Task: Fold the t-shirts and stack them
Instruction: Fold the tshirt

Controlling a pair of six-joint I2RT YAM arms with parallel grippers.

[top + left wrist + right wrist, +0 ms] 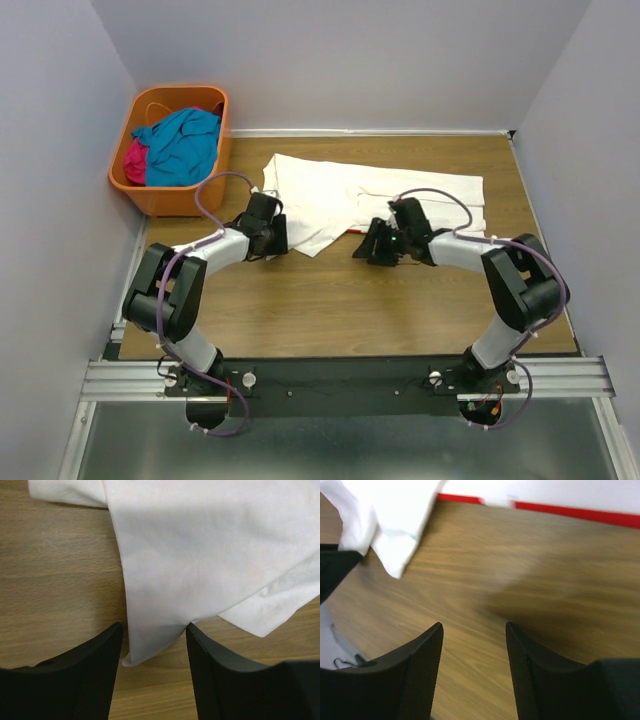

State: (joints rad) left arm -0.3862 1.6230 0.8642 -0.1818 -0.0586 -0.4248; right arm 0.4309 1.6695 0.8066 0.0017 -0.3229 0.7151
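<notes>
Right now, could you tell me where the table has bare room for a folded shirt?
The near table between left arm and right arm is bare. A narrow strip lies right of the white shirt. The bin crowds the far left.

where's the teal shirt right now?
Top view, far left: the teal t-shirt lies in the orange bin, beside the magenta t-shirt.

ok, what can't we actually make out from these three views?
- Print on the white t-shirt: top external shows plain cloth; only a red strip peeks out in right wrist, blurred, lettering unreadable.
- Magenta t-shirt: mostly buried under the teal t-shirt in the orange bin.
- Left wrist: the shirt runs off the top and right edges; whether the left gripper touches the corner between its open fingers is unclear.
</notes>
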